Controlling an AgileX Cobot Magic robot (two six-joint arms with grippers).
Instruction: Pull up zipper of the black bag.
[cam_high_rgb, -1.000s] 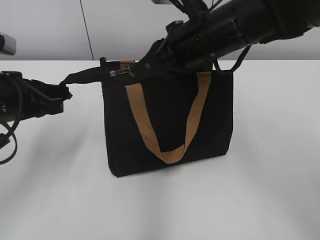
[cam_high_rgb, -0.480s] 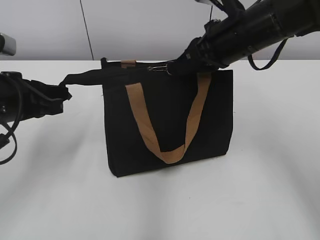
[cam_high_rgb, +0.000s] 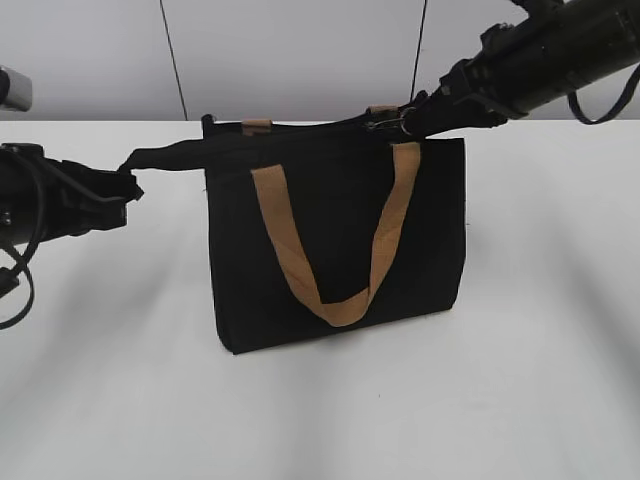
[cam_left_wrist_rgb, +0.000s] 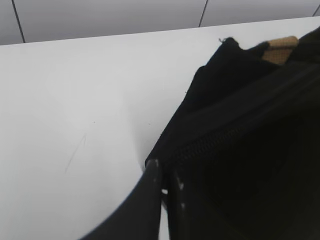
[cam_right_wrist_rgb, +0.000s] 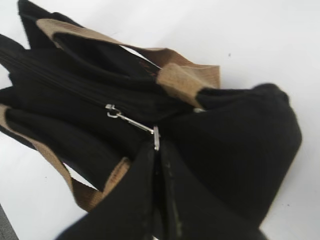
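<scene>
Exterior view: the white tabletop is lying bare in the foreground, and the black bag is standing upright on it near the middle, its tan handle hanging in a loop down the front face. At the left, the left hand is pinching a black strip of fabric that is stretching out sideways from the bag's top left corner. Along the top edge, the zipper is sitting near the right end, above the right leg of the handle. The right hand is reaching in from the upper right and pinching the silver pull tab there. In the left wrist view the fingers are pressing together on the fabric beside the zip teeth. In the right wrist view the fingers are squeezing together on the end of the tab.
</scene>
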